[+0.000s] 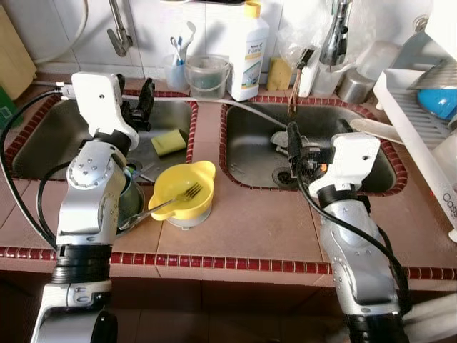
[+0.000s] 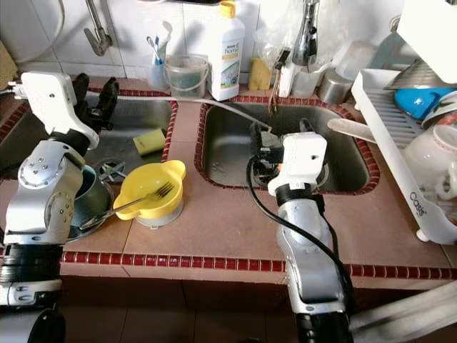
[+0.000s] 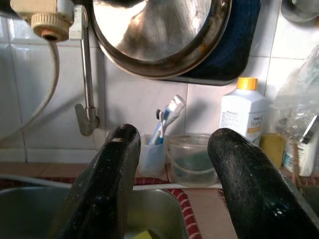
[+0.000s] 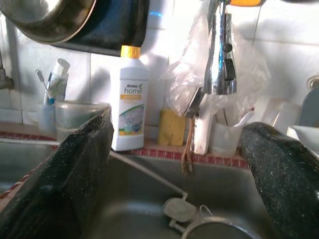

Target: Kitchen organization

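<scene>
A yellow bowl sits on the tiled counter between the two sinks, with a metal fork lying in it. Beside it, under my left arm, stands a blue-green mug on a metal dish. My left gripper is open over the left sink, with nothing between its fingers. A yellow sponge lies in that sink. My right gripper hangs open and empty over the right sink, above its drain.
At the back wall stand a white detergent bottle, a clear tub, a cup of toothbrushes and a chrome tap. A white dish rack with a blue bowl fills the right side.
</scene>
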